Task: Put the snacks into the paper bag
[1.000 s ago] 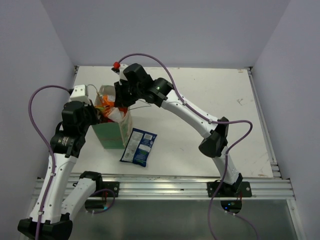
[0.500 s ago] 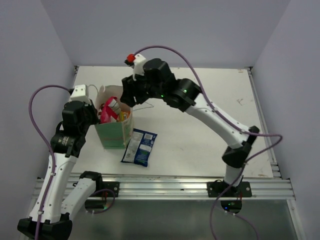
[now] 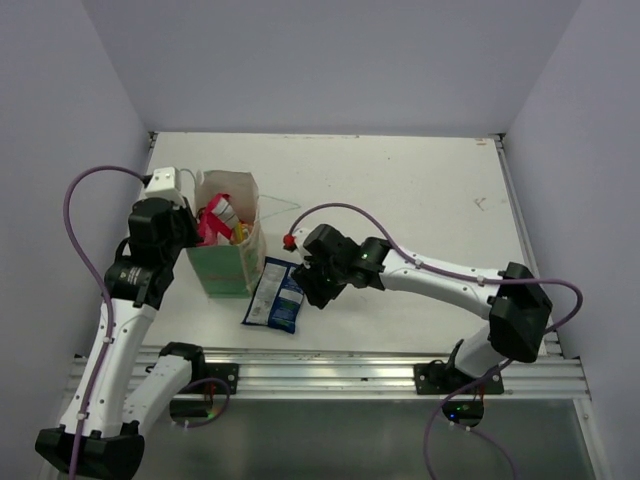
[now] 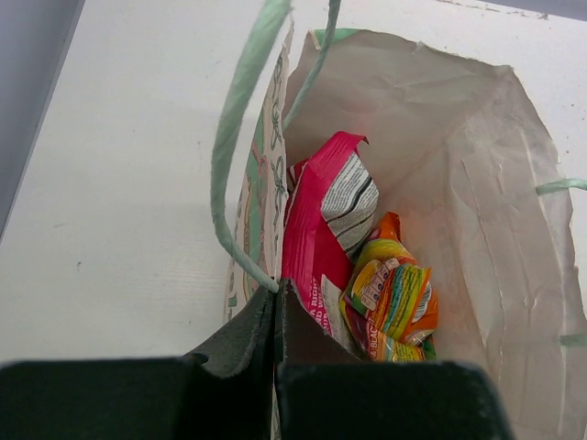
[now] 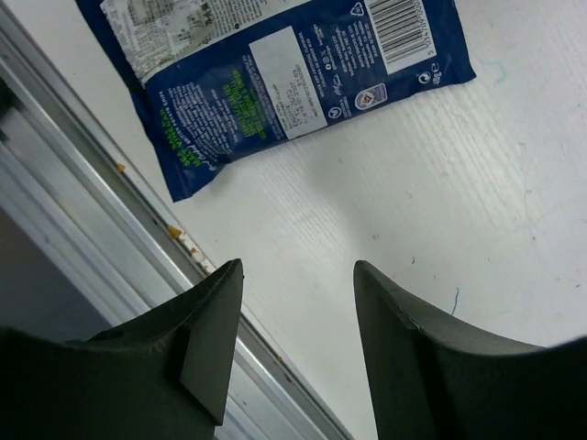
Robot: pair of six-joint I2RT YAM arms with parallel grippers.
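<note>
The paper bag (image 3: 226, 272) stands upright, its left wall pinched in the closed left gripper (image 4: 276, 301), probably to steady the mouth. The right gripper (image 5: 298, 275) hovers right of the bag, jaws wide and empty, apparently lined up for the last snack. The magenta packet (image 4: 316, 234) sits inside the bag. The blue-and-white packet (image 3: 278, 296) lies flat just beside the bag's near right corner. The orange packet (image 4: 396, 295) is also inside.

You've got one paper bag (image 3: 228, 272), its wall running right up to the tips of the left gripper (image 4: 275, 291). Just beyond those tips, inside, you can count two snacks for certain: one magenta packet (image 4: 316, 229) and one orange packet (image 4: 396, 293). A red sliver beneath may be a third, but that is hard to tell. One blue packet (image 5: 275, 82) lies just ahead of the right gripper (image 5: 298, 268), the only one outside.
</note>
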